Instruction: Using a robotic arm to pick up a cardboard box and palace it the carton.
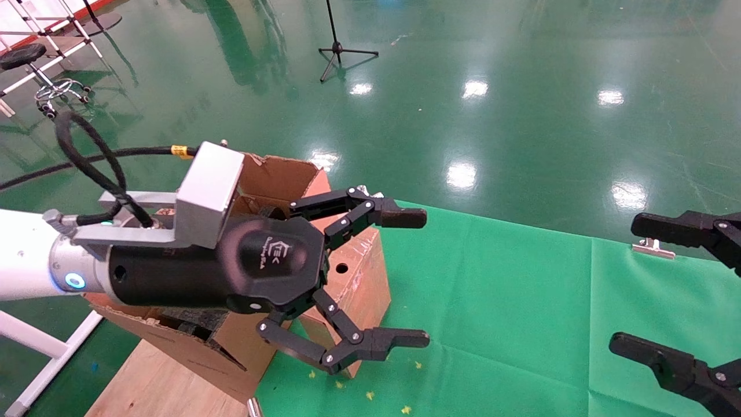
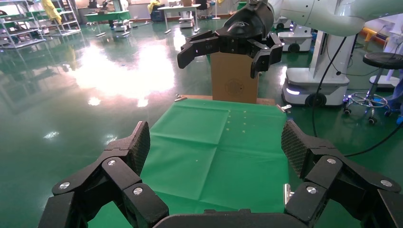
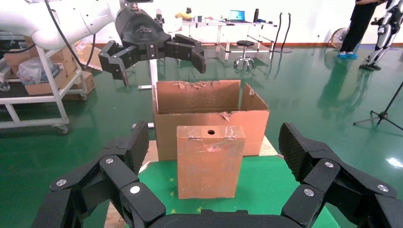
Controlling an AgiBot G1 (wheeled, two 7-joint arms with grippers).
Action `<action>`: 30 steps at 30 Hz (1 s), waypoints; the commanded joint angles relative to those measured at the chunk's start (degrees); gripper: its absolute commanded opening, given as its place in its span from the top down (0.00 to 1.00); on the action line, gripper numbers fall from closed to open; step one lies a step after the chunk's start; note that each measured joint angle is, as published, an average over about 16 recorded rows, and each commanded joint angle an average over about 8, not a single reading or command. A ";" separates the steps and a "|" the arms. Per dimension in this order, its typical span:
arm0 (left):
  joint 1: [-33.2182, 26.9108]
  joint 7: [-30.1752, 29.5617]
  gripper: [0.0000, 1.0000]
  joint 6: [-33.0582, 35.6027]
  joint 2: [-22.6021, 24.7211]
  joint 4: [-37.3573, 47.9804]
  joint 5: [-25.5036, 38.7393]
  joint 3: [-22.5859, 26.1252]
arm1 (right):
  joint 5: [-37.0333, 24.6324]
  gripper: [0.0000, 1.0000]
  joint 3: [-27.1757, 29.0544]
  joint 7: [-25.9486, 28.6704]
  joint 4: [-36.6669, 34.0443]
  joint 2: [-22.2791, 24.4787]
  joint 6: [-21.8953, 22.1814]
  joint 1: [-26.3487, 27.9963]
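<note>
Head view | left black two-finger linkage gripper (image 1: 414, 278) spread wide, empty, above small reddish-brown taped cardboard box (image 1: 359, 272) at green cloth's (image 1: 521, 301) left edge, touching large brown flapped carton (image 1: 272, 179) | right gripper (image 1: 648, 289) wide, empty, parked | risk: fingers clip carton flap, topple upright box.

A robotics lab or test hall with a glossy green floor (image 1: 521, 69) reflecting ceiling lights. Around it stand white robot bases (image 2: 318, 80), metal shelving (image 2: 28, 28), desks with a laptop (image 3: 236, 15), stools (image 3: 244, 45) and a tripod stand (image 1: 338, 52).

Taped cardboard box (image 3: 210, 160) stands upright (hole up top) against carton (image 3: 199, 107).
</note>
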 commanded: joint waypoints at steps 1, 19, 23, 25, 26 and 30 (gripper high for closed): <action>0.00 0.00 0.00 0.00 0.00 0.00 0.00 0.00 | 0.00 0.00 0.00 0.00 0.00 0.00 0.00 0.00; -0.01 0.03 0.00 -0.08 -0.08 0.00 0.23 0.04 | 0.00 0.60 0.00 0.00 0.00 0.00 0.00 0.00; -0.86 -0.57 0.00 -1.61 -0.95 -0.41 3.85 0.90 | 0.00 1.00 0.00 0.00 0.00 0.00 0.00 0.00; -1.90 -1.50 0.00 -3.10 -1.51 -0.84 7.35 1.84 | 0.00 1.00 0.00 0.00 0.00 0.00 0.00 0.00; -2.64 -2.14 0.00 -3.95 -1.78 -1.11 9.59 2.48 | 0.00 1.00 0.00 0.00 0.00 0.00 0.00 0.00; -5.36 -4.70 0.00 -6.49 -2.23 -2.02 16.13 4.69 | 0.00 1.00 0.00 0.00 0.00 0.00 0.00 0.00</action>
